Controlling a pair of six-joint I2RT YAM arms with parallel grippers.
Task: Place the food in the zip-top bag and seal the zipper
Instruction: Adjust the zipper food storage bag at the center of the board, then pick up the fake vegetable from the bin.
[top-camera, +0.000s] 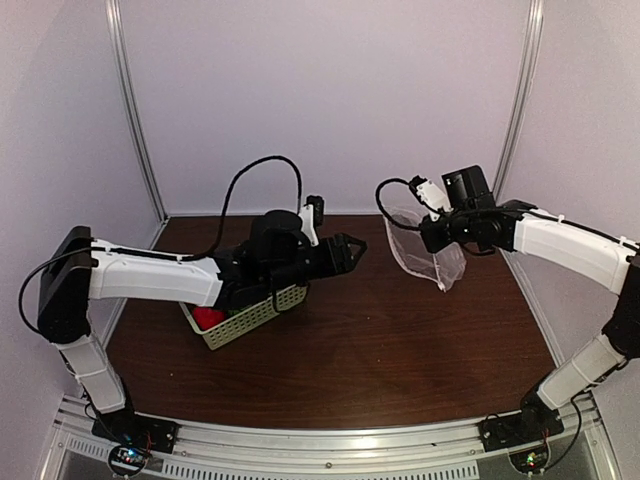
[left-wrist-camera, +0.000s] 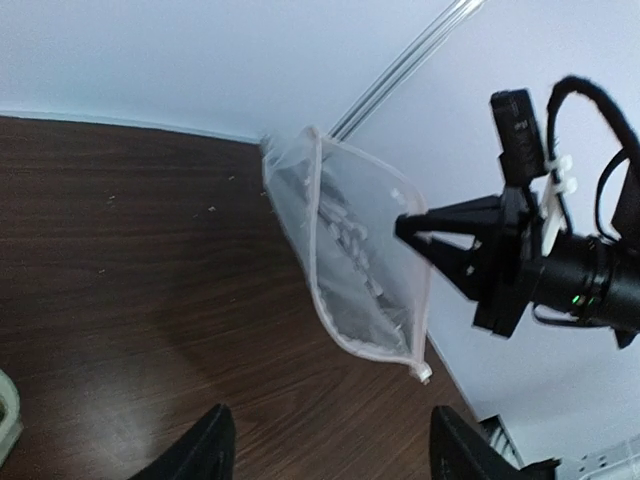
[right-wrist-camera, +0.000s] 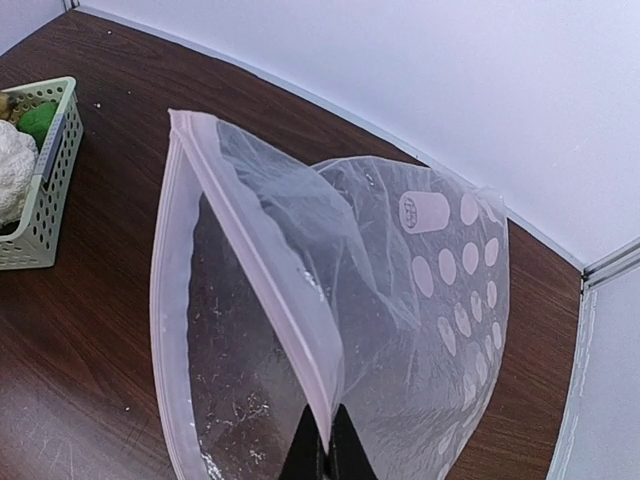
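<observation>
Pinches one lip of the zip-top bag (right-wrist-camera: 420, 330) in the right gripper (right-wrist-camera: 325, 455), clenched tight, up off the worktop (top-camera: 400, 350). Hangs with the zipper (right-wrist-camera: 250, 265) unsealed and the mouth gaping (white dots on the far wall). Holds the left gripper (left-wrist-camera: 330, 450) spread and empty, facing that mouth, apart from it. Shows the food (right-wrist-camera: 12, 180) lying in the pale green basket (right-wrist-camera: 45, 190) on the left.

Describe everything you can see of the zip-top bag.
The zip-top bag is clear, floppy plastic printed with white dots. Its mouth gapes open, the zipper unsealed along the pale rim. It hangs empty, held up over the far right of the table; only the right tool, shut on one lip, touches it.
</observation>
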